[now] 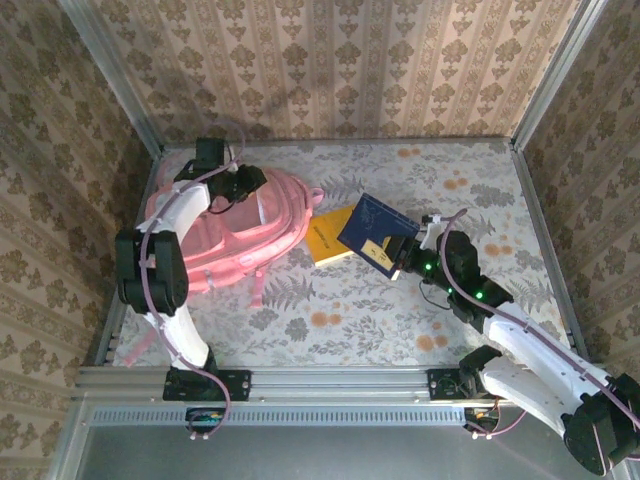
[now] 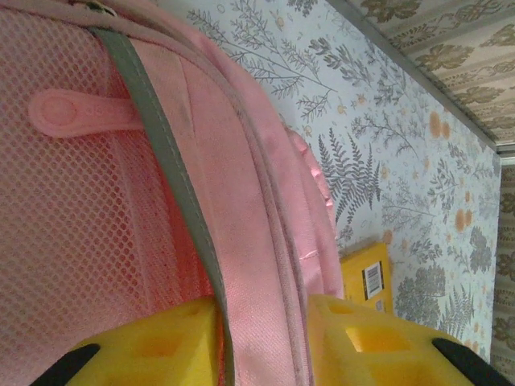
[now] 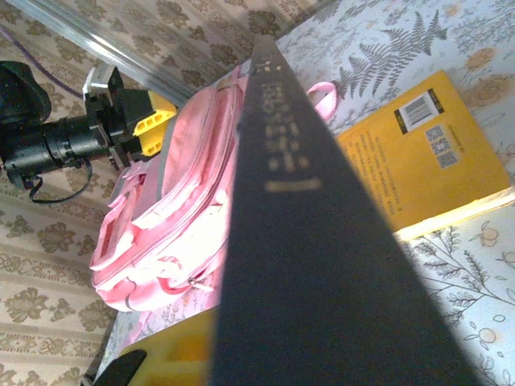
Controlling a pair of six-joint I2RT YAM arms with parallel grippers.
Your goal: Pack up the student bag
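Student bag [image 1: 235,235], pink, on floral surface [image 1: 350,310]; left gripper [image 2: 261,346] part open around its fabric edge. Right gripper [image 1: 400,262] clamped on dark blue book [image 1: 375,230], over yellow book [image 1: 328,238] beside bag.

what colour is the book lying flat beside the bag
Yellow book, best seen in the right wrist view.
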